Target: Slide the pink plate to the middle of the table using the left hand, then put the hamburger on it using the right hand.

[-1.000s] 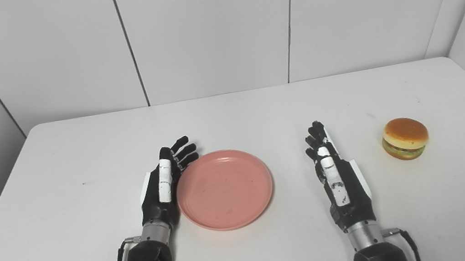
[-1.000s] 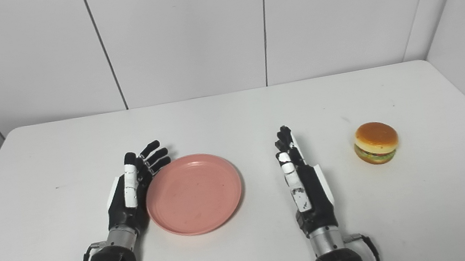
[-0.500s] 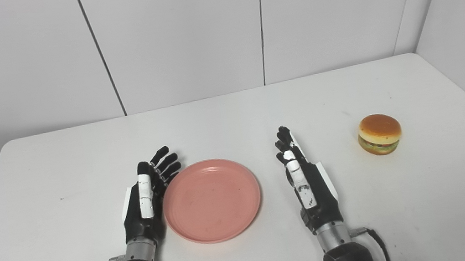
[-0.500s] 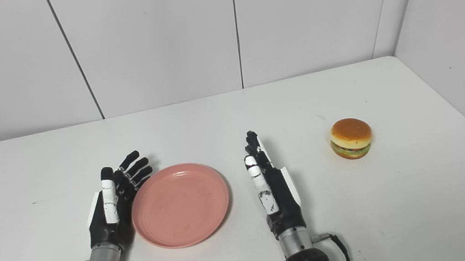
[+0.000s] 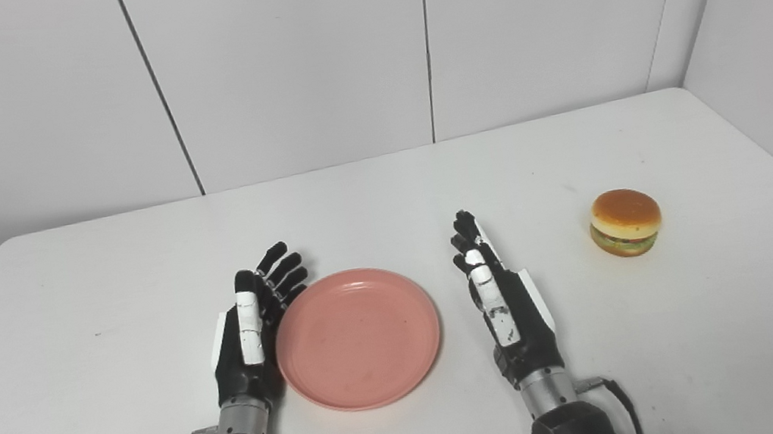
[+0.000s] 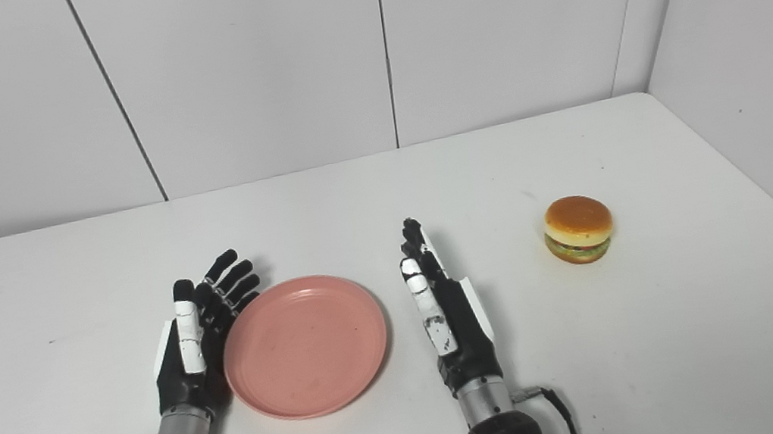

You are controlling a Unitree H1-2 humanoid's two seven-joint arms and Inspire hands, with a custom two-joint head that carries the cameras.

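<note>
The white worktop carries all items and is bounded at the rear and right by plain white wall panels.

Left hand: the hand lies on its edge at the left side of the pink plate, palm facing the plate. Its fingers are extended and slightly spread, curving around the plate's upper-left rim. The hand holds nothing; the palm side sits against the rim or just beside it, and actual contact cannot be confirmed.

Pink plate: the plate rests flat on the worktop, between the two hands, near the front centre of the surface. Nothing lies on it.

Right hand: the hand stands on its edge just to the right of the plate, clear of the rim. Its fingers are straight and held close together, pointing away from the robot. It holds nothing.

Hamburger: the hamburger sits upright on the worktop toward the right side, well apart from the right hand and from the plate.
</note>
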